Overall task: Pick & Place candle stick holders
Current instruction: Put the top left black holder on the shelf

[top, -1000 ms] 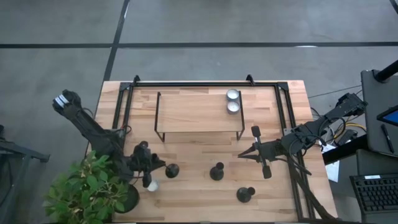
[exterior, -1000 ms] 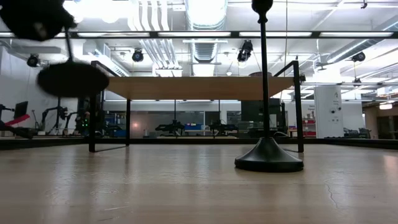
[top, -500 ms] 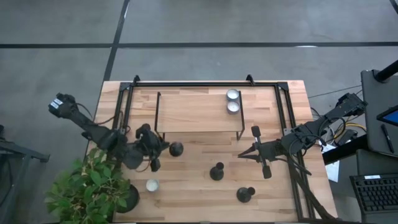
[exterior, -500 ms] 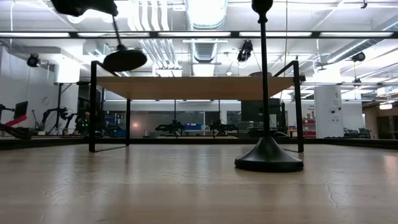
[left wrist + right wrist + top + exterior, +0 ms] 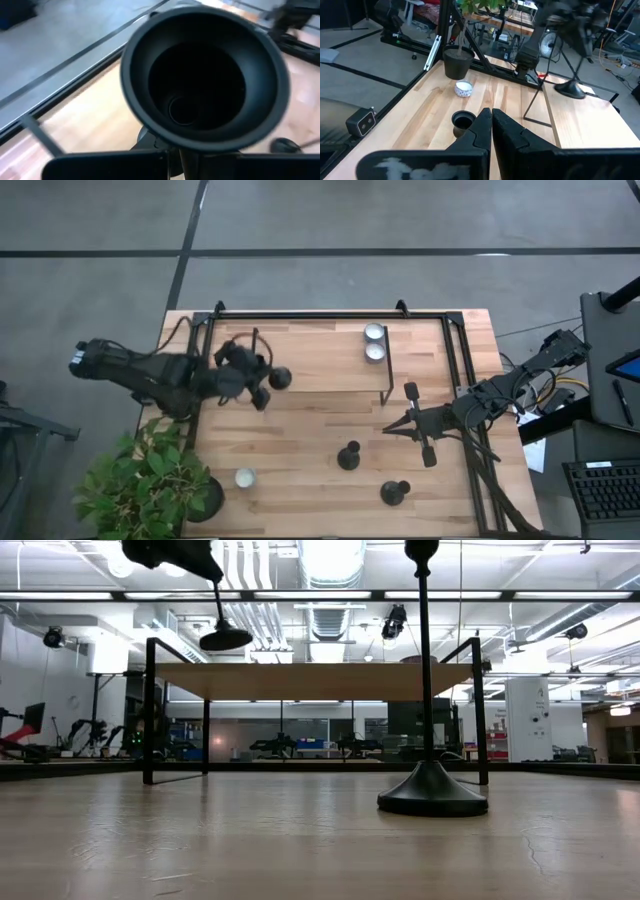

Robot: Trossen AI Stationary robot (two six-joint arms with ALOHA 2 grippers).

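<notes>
One black candle stick holder [image 5: 279,377], round-based, narrow-stemmed, in left pincer [image 5: 255,376].

Raised shelf [image 5: 318,360]: two cups [image 5: 374,342] on its right end; left gripper [image 5: 262,380] holds a stemmed holder [image 5: 279,377] above its left end. In front of the shelf stand two stemmed holders [image 5: 348,456], and one cup [image 5: 243,477] lies front-left beside the plant pot [image 5: 205,498]. Right gripper [image 5: 391,428] sits just off the shelf's right front corner.
</notes>
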